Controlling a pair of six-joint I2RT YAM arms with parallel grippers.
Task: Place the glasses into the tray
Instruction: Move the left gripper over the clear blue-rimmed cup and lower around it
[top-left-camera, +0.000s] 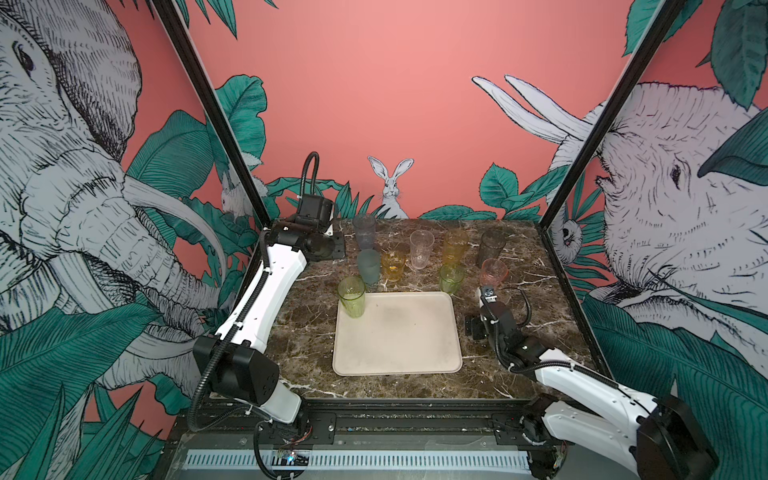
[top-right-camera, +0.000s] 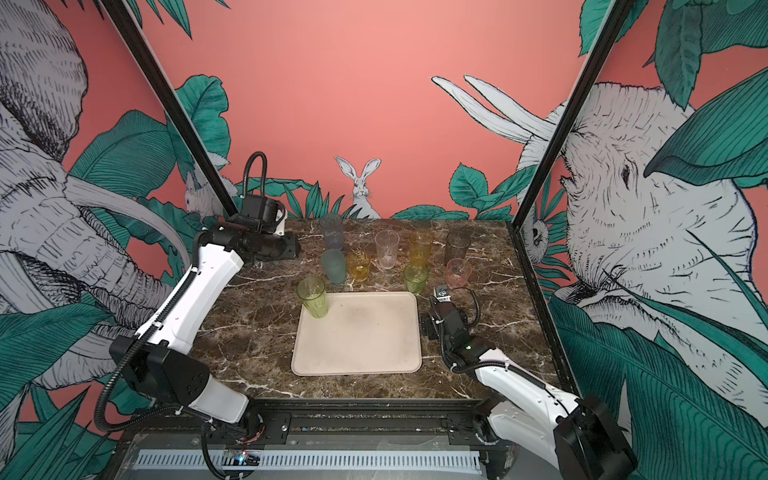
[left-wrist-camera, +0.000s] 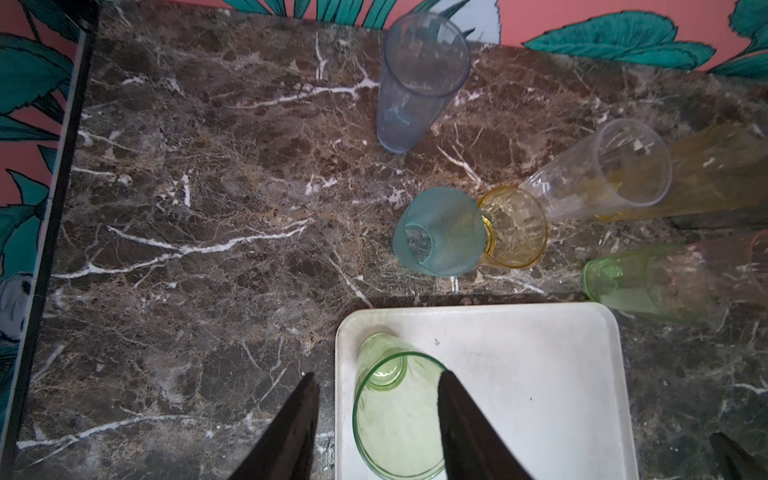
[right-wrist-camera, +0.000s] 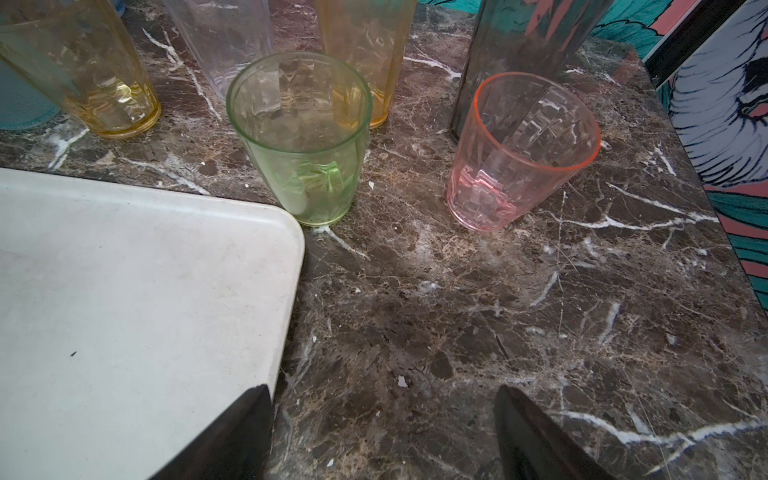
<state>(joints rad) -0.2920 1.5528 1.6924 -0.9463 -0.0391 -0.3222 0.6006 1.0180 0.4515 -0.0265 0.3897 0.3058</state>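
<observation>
Tumbler, translucent yellow-green, upright in tray corner; left tool, right tool spread empty.

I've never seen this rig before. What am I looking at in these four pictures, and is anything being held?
Two robot arms stand at a marble table. Two pictures look down from overhead, nearly the same view; the other two come from a camera on each arm's wrist. A beige tray lies in the middle, one tall green glass standing in its far left corner. Eight more glasses stand on the table behind it, among them a pink glass and a short green glass near the right arm. The left fingers are apart, not closed on the tall glass; the right fingers are open over bare table. Nothing is held.
</observation>
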